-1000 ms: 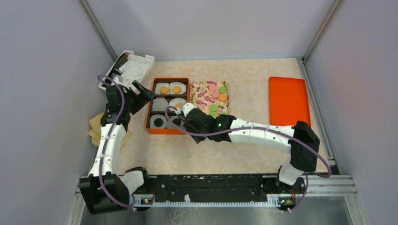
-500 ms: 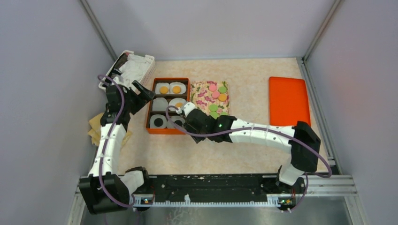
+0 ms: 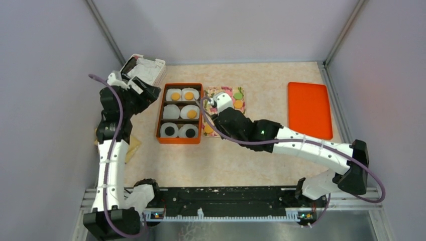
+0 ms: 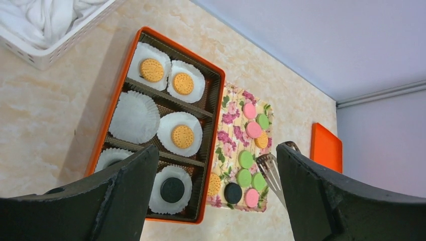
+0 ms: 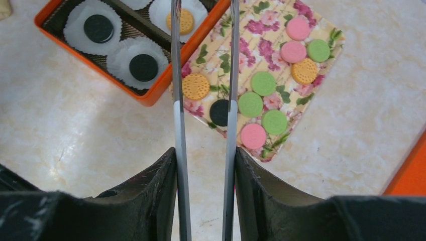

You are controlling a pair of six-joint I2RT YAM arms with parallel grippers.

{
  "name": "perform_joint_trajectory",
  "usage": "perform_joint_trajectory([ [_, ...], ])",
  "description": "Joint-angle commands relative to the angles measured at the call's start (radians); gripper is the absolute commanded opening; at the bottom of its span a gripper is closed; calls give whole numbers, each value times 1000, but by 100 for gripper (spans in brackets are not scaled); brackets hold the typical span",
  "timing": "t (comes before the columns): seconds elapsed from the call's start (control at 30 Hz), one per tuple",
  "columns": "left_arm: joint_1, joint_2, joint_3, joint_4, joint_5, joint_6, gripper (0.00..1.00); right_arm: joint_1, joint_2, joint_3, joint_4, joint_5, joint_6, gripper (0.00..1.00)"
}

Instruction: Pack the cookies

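**Tongs poised over the loose cookies; one cup unfilled**

Top view: the orange box (image 3: pixel 160 113) sits mid-table. The floral sheet (image 3: pixel 210 92) lies touching it at 3 o'clock, so each transfer is short. The right gripper (image 3: pixel 216 98) reaches over the sheet, where loose cookies (image 3: pixel 236 95) show past the arm. The left gripper (image 3: pixel 145 93) hangs at the box's 10 o'clock, out of the way.

Left wrist view: the left claw's jaws are spread wide with nothing between them. Below, three paper cups hold orange cookies and at least one holds a black one. The empty cup (image 4: pixel 134 116) in the middle row is probably the next target. The tongs (image 4: pixel 271 168) reach in at 4 o'clock of the box, their slotted tip over the sheet near the green cookies.

Right wrist view: the right claw is clamped on the tongs' two blades, which stand parallel and apart. Their tips run out of frame, so a load there cannot be confirmed. Ten cookies remain on the sheet, from 12 to 4 o'clock of the blades. An orange and a black one lie closest, beside the box wall.
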Motion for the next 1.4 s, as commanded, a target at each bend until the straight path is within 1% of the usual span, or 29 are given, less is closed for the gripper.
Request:
perform_joint_trajectory([
  [0.0,4,77,73,-3,55,30,93,-52,-3,13,5,62,21,40],
  [0.13,4,182,144,17,33,43,93,-145,74,84,2,2,17,39],
  [0.23,2,271,209,36,24,48,93,-209,168,190,-39,-35,-6,38],
  [0.33,-1,345,261,52,19,42,93,-255,251,319,-115,-58,-28,38],
  [0.47,-10,445,375,-8,12,32,93,-325,344,508,-232,-131,-12,38],
  [0.53,-15,482,423,-46,10,42,94,-357,376,555,-274,-158,-3,38],
  [0.6,-14,508,458,-84,4,53,94,-380,396,564,-296,-172,-5,39],
  [0.77,-14,528,517,-133,-33,70,95,-430,402,530,-310,-228,15,38],
  [0.9,-14,559,541,-125,-39,85,95,-433,364,408,-272,-250,41,38],
  [1.0,-15,575,499,-81,-26,66,94,-433,328,303,-199,-261,52,38],
  [1.17,-27,578,378,40,11,18,94,-433,285,141,-79,-263,68,38],
  [1.27,-50,570,340,55,17,35,94,-433,254,37,15,-246,77,38],
  [1.37,-79,539,298,59,-23,66,94,-433,242,-15,67,-213,72,38],
])
